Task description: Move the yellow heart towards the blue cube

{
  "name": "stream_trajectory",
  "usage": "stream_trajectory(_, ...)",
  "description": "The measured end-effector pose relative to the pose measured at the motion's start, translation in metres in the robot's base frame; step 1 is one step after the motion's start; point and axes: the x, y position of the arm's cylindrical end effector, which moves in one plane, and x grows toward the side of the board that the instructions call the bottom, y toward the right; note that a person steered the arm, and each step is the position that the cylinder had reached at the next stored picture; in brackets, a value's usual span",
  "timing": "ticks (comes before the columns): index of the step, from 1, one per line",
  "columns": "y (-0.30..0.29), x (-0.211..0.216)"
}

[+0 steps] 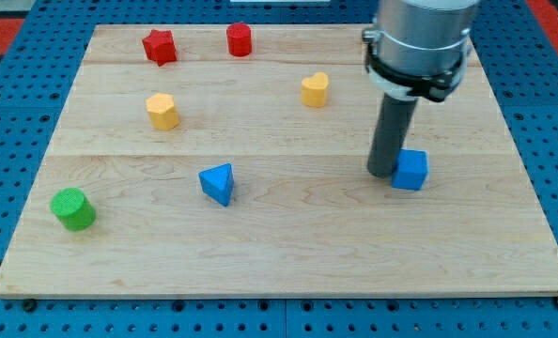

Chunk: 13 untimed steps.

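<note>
Fingers are not part of this arm, so I have no open or closed state to report: it ends in a straight dark rod, and my tip (382, 174) is down on the pale wooden board (288, 263), just left of the blue plastic cube (410, 170). From this angle I cannot tell whether tip and cube touch or are only very close.

Working from the near edge back, the green cylinder (73, 208) sits nearest, close to the board's near left corner. A little farther in, left of centre, is the blue triangular block (218, 182). The blue cube and my tip come next, on the right half.

Beyond them, the yellow-orange hexagonal block (162, 111) stands on the left half. The yellow heart (315, 89) lies farther back, right of centre, well apart from the blue cube and to its far left, with bare wood between them.

Along the far edge are the red star-shaped block (159, 46) and, to its right, the red cylinder (239, 39).
</note>
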Motion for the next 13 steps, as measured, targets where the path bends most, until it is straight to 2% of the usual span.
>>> stream_trajectory(1, -0.052, -0.01)
stream_trajectory(2, -0.1, -0.045)
stream_trajectory(4, -0.141, -0.109)
stream_trajectory(5, -0.142, -0.125)
stream_trajectory(8, -0.08, -0.143)
stream_trajectory(10, -0.065, -0.169)
stream_trajectory(13, -0.032, -0.132)
